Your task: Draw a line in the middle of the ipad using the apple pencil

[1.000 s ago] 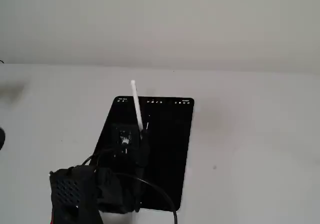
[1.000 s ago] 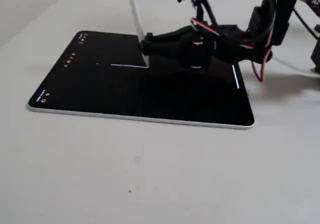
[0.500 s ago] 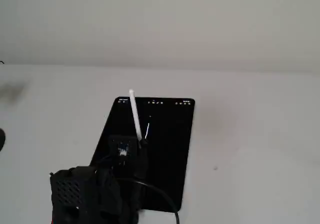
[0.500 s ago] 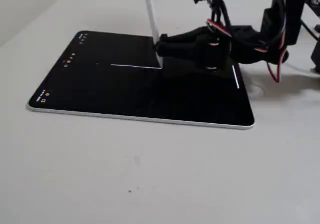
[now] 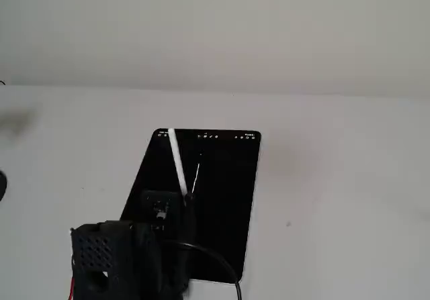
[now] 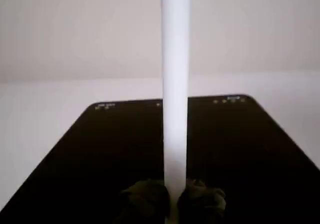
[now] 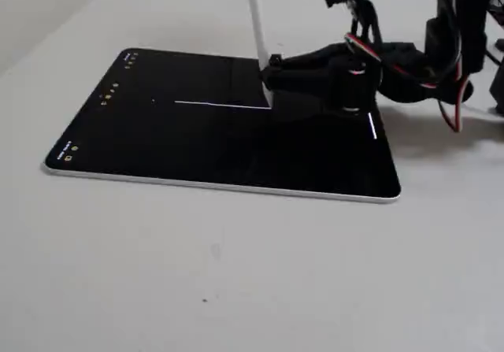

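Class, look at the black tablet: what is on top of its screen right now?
On the ipad lies a thin white line. The apple pencil, held in the gripper, stands at the line's end. The gripper's body hides the screen beneath it.

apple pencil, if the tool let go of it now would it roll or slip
Probably. The apple pencil looks smooth, glossy and round, so it would likely topple and roll across the flat ipad. It looks stiff and slim, so the tool likely needs a firm pinch.
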You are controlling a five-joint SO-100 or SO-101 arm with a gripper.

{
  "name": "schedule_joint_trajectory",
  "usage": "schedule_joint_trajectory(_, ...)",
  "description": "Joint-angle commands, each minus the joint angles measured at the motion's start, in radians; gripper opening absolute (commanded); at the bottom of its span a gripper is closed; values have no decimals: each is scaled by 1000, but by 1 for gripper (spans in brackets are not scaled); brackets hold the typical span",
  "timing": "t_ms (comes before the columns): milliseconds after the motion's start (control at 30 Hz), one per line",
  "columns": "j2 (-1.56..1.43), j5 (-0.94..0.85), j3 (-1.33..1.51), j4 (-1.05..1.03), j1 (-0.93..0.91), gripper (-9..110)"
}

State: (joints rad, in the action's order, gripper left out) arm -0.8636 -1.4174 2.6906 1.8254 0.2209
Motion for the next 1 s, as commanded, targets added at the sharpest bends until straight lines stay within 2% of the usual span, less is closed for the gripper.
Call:
schedule_joint_trajectory(0, 8, 23, 48, 12, 3, 0)
schedule_joint_trajectory(967, 34, 26, 63, 32, 5, 0)
